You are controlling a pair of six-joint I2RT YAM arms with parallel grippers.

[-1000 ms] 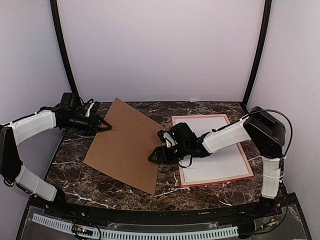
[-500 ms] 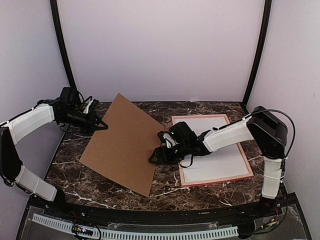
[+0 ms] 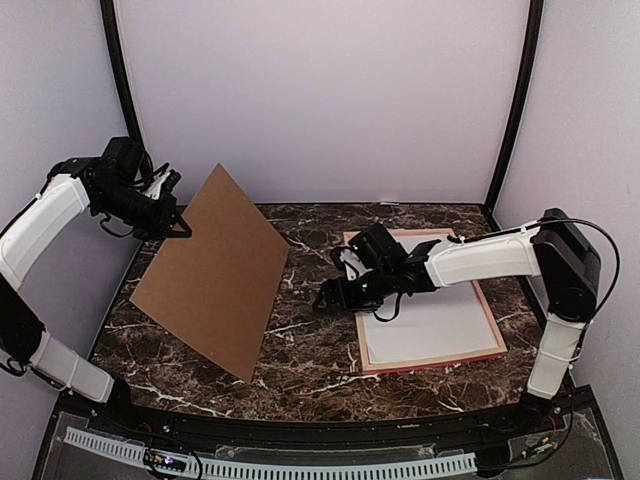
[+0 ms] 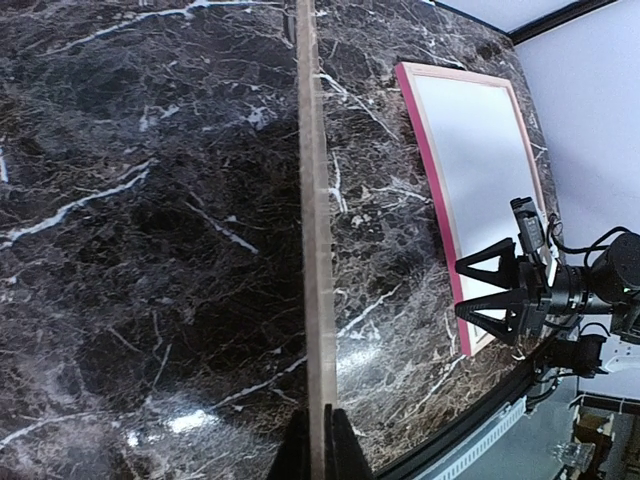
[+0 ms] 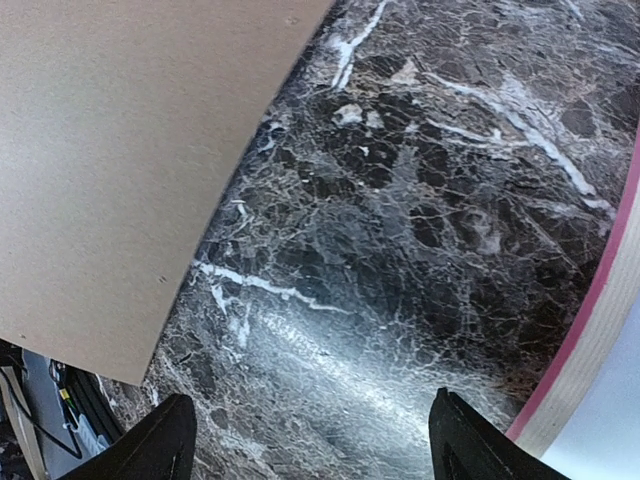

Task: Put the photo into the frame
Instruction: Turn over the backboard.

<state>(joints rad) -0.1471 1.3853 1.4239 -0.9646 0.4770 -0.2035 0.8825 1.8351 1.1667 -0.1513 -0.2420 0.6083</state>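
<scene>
The frame [image 3: 431,363], pink-railed, lies flat on the right of the marble table. The photo [image 3: 430,300] rests inside it with its plain white side up. My left gripper [image 3: 183,228] is shut on the far edge of a brown cardboard backing board [image 3: 215,270], which hangs lifted and steeply tilted at the left. In the left wrist view the board's thin edge [image 4: 312,200] runs straight up from my gripper [image 4: 320,440]. My right gripper [image 3: 333,297] stands open over bare marble between board and frame, holding nothing. The right wrist view shows the right gripper [image 5: 310,420], the board [image 5: 120,150] and a frame rail [image 5: 590,310].
The dark marble table [image 3: 320,350] ends in a black front rail [image 3: 300,425]. Lilac walls and two black corner posts [image 3: 125,100] close in the back and sides. The board's lowest corner sits near the table's front left.
My left gripper has closed on the board and raised it up and left, from already tilted to more steeply tilted. My right gripper has pulled away from the board's edge toward the frame.
</scene>
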